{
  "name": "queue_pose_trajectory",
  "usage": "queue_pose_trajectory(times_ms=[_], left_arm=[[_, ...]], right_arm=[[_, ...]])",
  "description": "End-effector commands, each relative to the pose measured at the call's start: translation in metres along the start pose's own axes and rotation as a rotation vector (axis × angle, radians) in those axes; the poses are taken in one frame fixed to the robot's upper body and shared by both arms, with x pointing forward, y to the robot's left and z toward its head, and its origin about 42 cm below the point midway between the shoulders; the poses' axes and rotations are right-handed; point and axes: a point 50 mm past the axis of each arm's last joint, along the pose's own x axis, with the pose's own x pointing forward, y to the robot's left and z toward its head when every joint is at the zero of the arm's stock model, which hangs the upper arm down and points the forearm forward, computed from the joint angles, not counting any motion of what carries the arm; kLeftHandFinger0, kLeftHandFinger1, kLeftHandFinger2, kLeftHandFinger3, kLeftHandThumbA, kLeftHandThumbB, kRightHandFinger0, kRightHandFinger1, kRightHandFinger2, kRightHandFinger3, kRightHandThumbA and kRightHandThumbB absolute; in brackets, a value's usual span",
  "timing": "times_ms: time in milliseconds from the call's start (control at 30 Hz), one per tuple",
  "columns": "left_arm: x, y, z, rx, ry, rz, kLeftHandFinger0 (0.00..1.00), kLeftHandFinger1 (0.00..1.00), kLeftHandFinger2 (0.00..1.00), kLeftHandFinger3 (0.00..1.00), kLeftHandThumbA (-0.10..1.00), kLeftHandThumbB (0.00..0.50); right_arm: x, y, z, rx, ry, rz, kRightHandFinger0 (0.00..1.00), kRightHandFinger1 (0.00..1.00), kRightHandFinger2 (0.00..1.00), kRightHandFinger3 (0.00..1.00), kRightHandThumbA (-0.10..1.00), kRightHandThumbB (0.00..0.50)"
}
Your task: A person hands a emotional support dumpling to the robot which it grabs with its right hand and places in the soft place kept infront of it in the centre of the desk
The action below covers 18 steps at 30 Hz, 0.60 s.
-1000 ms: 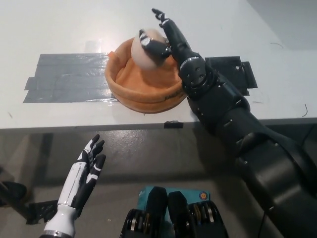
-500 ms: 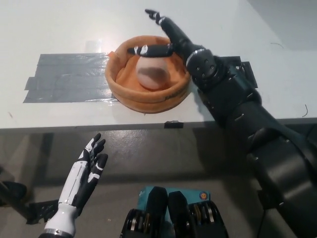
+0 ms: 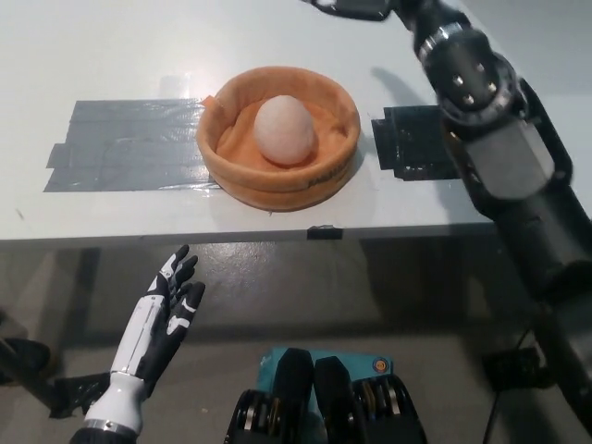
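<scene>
The pale, egg-shaped dumpling (image 3: 283,129) rests upright in the middle of the orange soft bowl (image 3: 231,171), which sits at the centre of the white desk (image 3: 111,55). My black right hand (image 3: 350,8) is high at the picture's top edge, behind and to the right of the bowl. It is well clear of the dumpling, holds nothing and is mostly cut off. Its arm runs down the right side. My white left hand (image 3: 163,312) rests below the desk's front edge at lower left, fingers spread and empty.
A patch of grey tape (image 3: 120,143) lies on the desk left of the bowl. Black tape (image 3: 412,139) lies to the bowl's right, under my right arm. A small black clip (image 3: 324,231) sits on the desk's front edge.
My right hand let go of the dumpling, which now sits in the bowl. The hand then rose and drew back to the upper right. The left hand barely moved.
</scene>
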Motion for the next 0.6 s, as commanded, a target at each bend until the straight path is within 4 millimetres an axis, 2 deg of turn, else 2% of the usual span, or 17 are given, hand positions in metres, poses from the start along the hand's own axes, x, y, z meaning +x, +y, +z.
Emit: queue_pose_trajectory(times_ms=[0, 33, 67, 100, 133, 200, 233, 300, 367, 400, 433, 467, 500, 567], left_arm=[[0.028, 0.011, 0.028, 0.025, -0.125, 0.017, 1.0, 1.0, 1.0, 1.0, 0.87, 0.006], [0.03, 0.011, 0.029, 0.027, -0.126, 0.015, 1.0, 1.0, 1.0, 1.0, 0.89, 0.011], [0.03, 0.011, 0.029, 0.025, -0.124, 0.014, 1.0, 1.0, 1.0, 1.0, 0.89, 0.009], [0.033, 0.011, 0.03, 0.023, -0.128, 0.014, 1.0, 1.0, 1.0, 1.0, 0.9, 0.01], [0.034, 0.013, 0.031, 0.025, -0.128, 0.012, 1.0, 1.0, 1.0, 1.0, 0.91, 0.017], [0.036, 0.013, 0.032, 0.028, -0.132, 0.013, 1.0, 1.0, 1.0, 1.0, 0.91, 0.021], [0.039, 0.014, 0.034, 0.03, -0.138, 0.013, 1.0, 1.0, 1.0, 1.0, 0.91, 0.021], [0.043, 0.013, 0.034, 0.033, -0.143, 0.008, 1.0, 1.0, 1.0, 1.0, 0.92, 0.019], [0.043, 0.011, 0.034, 0.034, -0.145, 0.003, 1.0, 1.0, 1.0, 1.0, 0.92, 0.01], [0.043, 0.011, 0.033, 0.035, -0.145, 0.002, 1.0, 1.0, 1.0, 1.0, 0.92, 0.01], [0.042, 0.01, 0.032, 0.035, -0.141, -0.002, 1.0, 1.0, 1.0, 1.0, 0.92, 0.005], [0.041, 0.009, 0.032, 0.034, -0.14, -0.004, 1.0, 1.0, 1.0, 1.0, 0.92, 0.004], [0.04, 0.008, 0.03, 0.037, -0.138, -0.009, 1.0, 1.0, 1.0, 1.0, 0.93, 0.004], [0.04, 0.008, 0.029, 0.037, -0.143, -0.01, 1.0, 1.0, 1.0, 1.0, 0.93, 0.001]], right_arm=[[-0.099, -0.089, 0.106, -0.096, -0.377, -0.083, 1.0, 1.0, 1.0, 1.0, 1.0, 0.432], [-0.123, -0.084, 0.098, -0.095, -0.39, -0.085, 1.0, 1.0, 1.0, 1.0, 1.0, 0.443], [-0.137, -0.08, 0.093, -0.096, -0.393, -0.08, 1.0, 1.0, 1.0, 1.0, 1.0, 0.442], [-0.146, -0.078, 0.088, -0.097, -0.395, -0.078, 1.0, 1.0, 1.0, 1.0, 1.0, 0.432], [-0.169, -0.07, 0.078, -0.093, -0.385, -0.069, 1.0, 1.0, 1.0, 1.0, 1.0, 0.414], [-0.193, -0.063, 0.068, -0.075, -0.358, -0.063, 1.0, 1.0, 1.0, 1.0, 0.98, 0.4], [-0.197, -0.062, 0.067, -0.07, -0.353, -0.066, 1.0, 1.0, 1.0, 1.0, 0.97, 0.401], [-0.229, -0.049, 0.046, -0.005, -0.298, -0.092, 1.0, 1.0, 1.0, 1.0, 0.91, 0.351], [-0.244, -0.041, 0.032, 0.0, -0.253, -0.118, 1.0, 1.0, 1.0, 1.0, 0.92, 0.321], [-0.246, -0.04, 0.03, -0.001, -0.244, -0.123, 1.0, 1.0, 1.0, 1.0, 0.92, 0.321], [-0.254, -0.032, 0.016, 0.023, -0.21, -0.152, 1.0, 1.0, 1.0, 1.0, 0.94, 0.304], [-0.257, -0.03, 0.013, 0.028, -0.202, -0.158, 1.0, 1.0, 1.0, 1.0, 0.94, 0.303], [-0.265, -0.018, -0.006, 0.045, -0.147, -0.19, 1.0, 1.0, 1.0, 1.0, 0.96, 0.295], [-0.271, -0.008, -0.024, 0.058, -0.093, -0.21, 1.0, 1.0, 1.0, 1.0, 0.95, 0.279]])
